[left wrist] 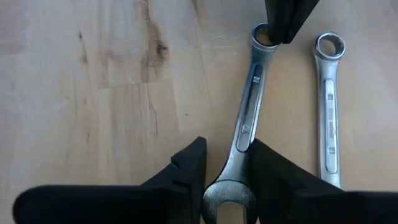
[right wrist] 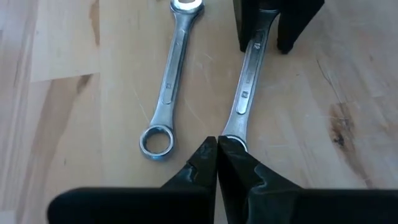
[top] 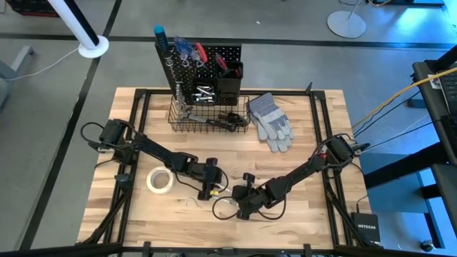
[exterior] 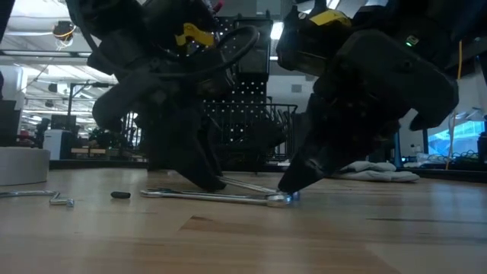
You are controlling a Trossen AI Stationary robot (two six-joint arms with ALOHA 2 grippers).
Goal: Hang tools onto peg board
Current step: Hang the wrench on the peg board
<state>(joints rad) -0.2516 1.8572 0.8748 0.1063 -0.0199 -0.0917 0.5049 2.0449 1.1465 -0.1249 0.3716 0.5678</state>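
Two silver wrenches lie side by side on the wooden table. My right gripper [right wrist: 217, 142] is shut, its tips on the ring end of one wrench [left wrist: 245, 118]. In the low view that wrench [exterior: 251, 186] slants, its open end raised toward my left gripper. My left gripper [left wrist: 227, 149] is open. Its fingers stand on either side of that wrench's shaft, just behind the open-end head [left wrist: 227, 199], with wood showing between one finger and the shaft. The other wrench [left wrist: 328, 106] lies flat beside them. The peg board [top: 207, 61] stands at the table's far edge. My right gripper presses its shut fingertips [left wrist: 281, 22] down on the wrench's ring end [right wrist: 235, 142]. The fingers slant down from the table's right side, roughly along the wrench. The ring end stays on the table while the far, open end tips up.
A white tape roll [top: 161, 180] lies left of my left arm. Grey work gloves [top: 271, 121] lie at the far right, beside the black wire basket [top: 207, 114] at the board's foot. A small hex key [exterior: 61, 200] and a dark bit [exterior: 119, 195] lie on the near left.
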